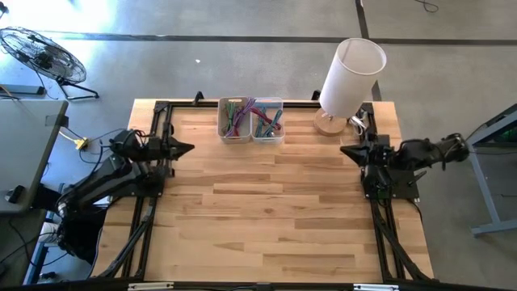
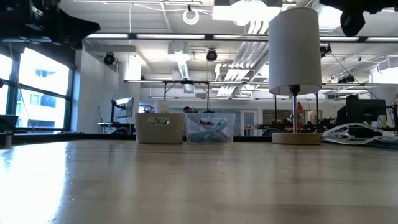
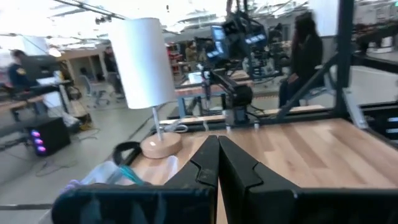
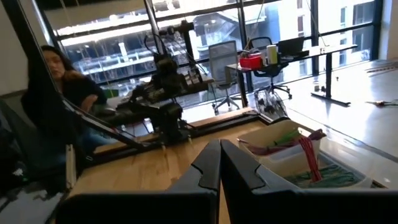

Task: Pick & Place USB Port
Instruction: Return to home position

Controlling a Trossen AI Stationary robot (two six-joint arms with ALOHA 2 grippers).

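Two small clear bins stand side by side at the table's far edge, the left bin (image 1: 234, 119) and the right bin (image 1: 267, 120), both holding coloured cables; they also show in the low view (image 2: 210, 127) and the right wrist view (image 4: 298, 155). I cannot make out a USB port among them. My left gripper (image 1: 190, 148) is shut and empty, held level above the table's left side, its fingertips together (image 3: 217, 138). My right gripper (image 1: 343, 149) is shut and empty above the right side, pointing toward the left (image 4: 220, 143).
A white table lamp (image 1: 347, 81) on a round wooden base (image 1: 329, 123) stands at the far right corner, close to my right arm. Black frame rails (image 1: 157, 174) run along both sides. People sit beyond the table (image 4: 62, 87). The bare wooden tabletop (image 1: 266, 210) lies between the arms.
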